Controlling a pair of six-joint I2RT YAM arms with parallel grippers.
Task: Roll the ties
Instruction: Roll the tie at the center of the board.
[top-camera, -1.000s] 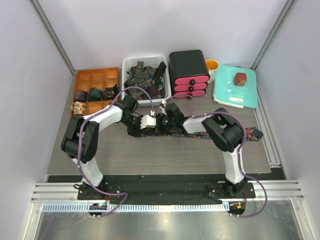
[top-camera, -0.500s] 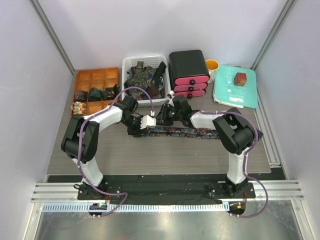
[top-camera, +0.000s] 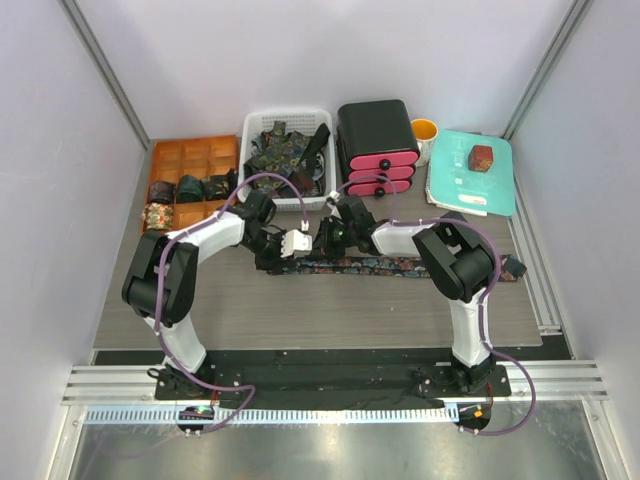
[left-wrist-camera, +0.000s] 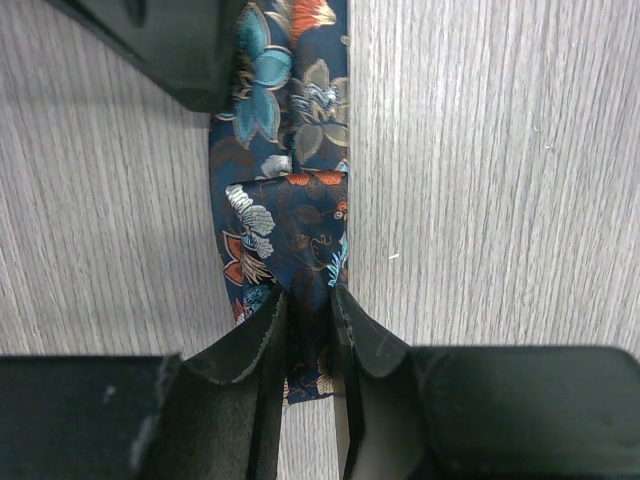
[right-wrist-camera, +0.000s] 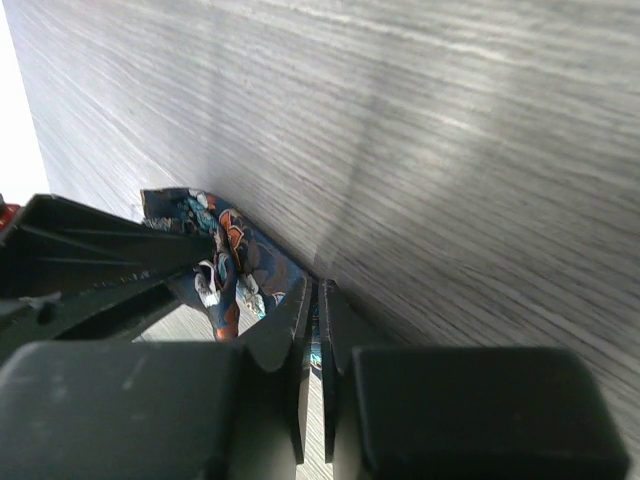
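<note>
A dark floral tie (top-camera: 392, 266) lies flat across the table, its tail reaching to the right past my right arm. My left gripper (top-camera: 308, 247) is shut on its left end. In the left wrist view the folded end of the tie (left-wrist-camera: 285, 170) runs down between the jaws of the left gripper (left-wrist-camera: 308, 300). My right gripper (top-camera: 325, 243) sits right against the left one. In the right wrist view the right gripper (right-wrist-camera: 312, 290) is shut on an edge of the tie (right-wrist-camera: 235, 255). More ties fill the white basket (top-camera: 288, 115).
An orange divided tray (top-camera: 190, 155) at the back left holds several rolled ties (top-camera: 190, 187). A black and pink drawer unit (top-camera: 378, 147), a yellow cup (top-camera: 425, 130) and a teal board (top-camera: 470, 185) bearing a small red-brown box (top-camera: 482, 157) stand at the back right.
My right gripper stayed shut and moved slightly to the right, still close to the left gripper. The left gripper tightened and barely moved.
</note>
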